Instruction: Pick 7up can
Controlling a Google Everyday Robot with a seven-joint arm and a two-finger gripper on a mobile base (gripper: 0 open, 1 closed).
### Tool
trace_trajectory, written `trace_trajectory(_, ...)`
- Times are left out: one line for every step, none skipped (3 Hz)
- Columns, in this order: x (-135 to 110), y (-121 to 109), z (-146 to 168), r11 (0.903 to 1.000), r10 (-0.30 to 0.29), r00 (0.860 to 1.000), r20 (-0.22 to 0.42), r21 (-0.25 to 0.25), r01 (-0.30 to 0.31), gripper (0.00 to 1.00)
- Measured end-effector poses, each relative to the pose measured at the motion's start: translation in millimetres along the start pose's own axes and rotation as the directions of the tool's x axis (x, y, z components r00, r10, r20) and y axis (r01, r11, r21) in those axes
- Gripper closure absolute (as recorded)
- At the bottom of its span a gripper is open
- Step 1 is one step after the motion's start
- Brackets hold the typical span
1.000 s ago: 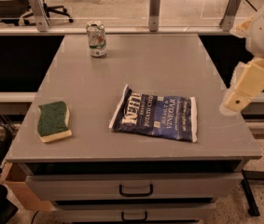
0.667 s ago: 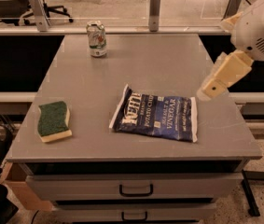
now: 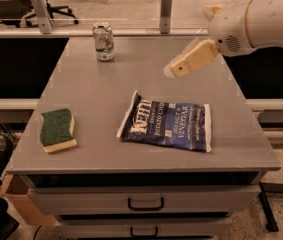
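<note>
The 7up can (image 3: 103, 42), small, silvery-white and green with a red mark and slightly dented, stands upright near the back left of the grey table (image 3: 96, 99). My gripper (image 3: 173, 71) reaches in from the right on a white arm, its cream-coloured end hovering above the table's middle back, well to the right of the can and a little nearer the front. It holds nothing that I can see.
A blue chip bag (image 3: 167, 127) lies flat in the middle right of the table. A green and yellow sponge (image 3: 57, 129) lies near the front left. Drawers (image 3: 145, 203) sit below the front edge. A rail with posts runs behind the table.
The arm and gripper have swung left and away from the table's right edge, over the table toward the can's side. The can, bag and sponge have not moved.
</note>
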State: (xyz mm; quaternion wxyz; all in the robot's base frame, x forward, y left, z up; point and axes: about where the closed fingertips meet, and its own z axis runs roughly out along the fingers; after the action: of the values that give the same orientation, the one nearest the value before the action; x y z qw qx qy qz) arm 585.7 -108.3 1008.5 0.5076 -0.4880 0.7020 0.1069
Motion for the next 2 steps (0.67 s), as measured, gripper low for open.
trace_trajectory(-18.8, -15.0, 6.2, 0.9978, -0.005, 0.998, 0.060, 0.066, 0.001, 0.00)
trace_trajectory(-18.4, -15.5, 5.8, 0.9977, -0.005, 0.998, 0.059, 0.068, 0.001, 0.00)
